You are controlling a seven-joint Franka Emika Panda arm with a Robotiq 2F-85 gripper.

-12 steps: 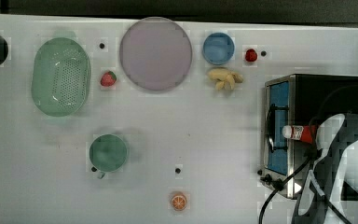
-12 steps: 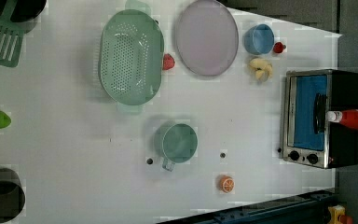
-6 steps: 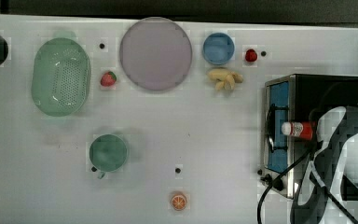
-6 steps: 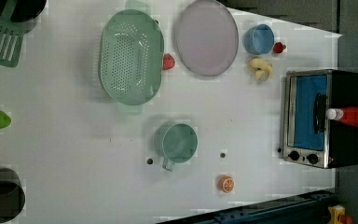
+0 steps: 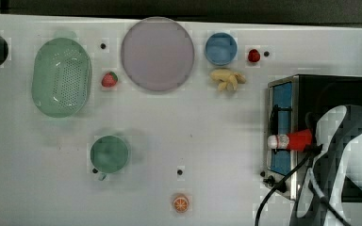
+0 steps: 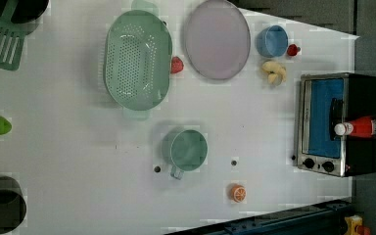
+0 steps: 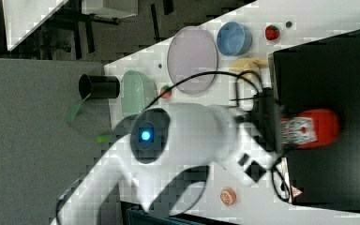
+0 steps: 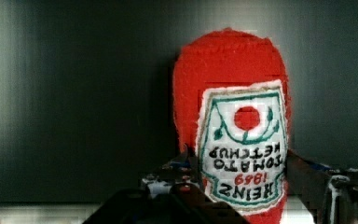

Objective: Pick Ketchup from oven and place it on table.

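Since the earlier top view, the white arm has shifted a little toward the top view's left, and the ketchup (image 5: 296, 140) has barely moved on the oven (image 5: 332, 101).

That red bottle lies on its side across the oven's black top, white cap toward the blue glass door and overhanging the front edge, as both the top view and the left view show it (image 6: 364, 127). In the right view its rounded red base (image 7: 311, 129) points away from the arm, the label end toward the dark wrist.

From the wrist view the bottle (image 8: 240, 135) fills the centre with its label upside down, and the two dark fingers (image 8: 179, 175) stand one on each flank of the label end, the bottle lying between them. They sit against its sides, partly spread at about the bottle's width; they are pinching it. The gripper (image 8: 237, 179) comes at the bottle from above, pointing almost straight down.

On the white counter (image 5: 217, 122), well apart from the oven, sit a green colander (image 5: 62, 77), a lilac plate (image 5: 157, 54), a blue bowl (image 5: 221, 48), a green mug (image 5: 110, 154), two strawberries (image 5: 109, 79), a banana bunch (image 5: 227, 79) and an orange slice (image 5: 181, 203). A black cable (image 5: 275, 193) trails past the oven's knobs.
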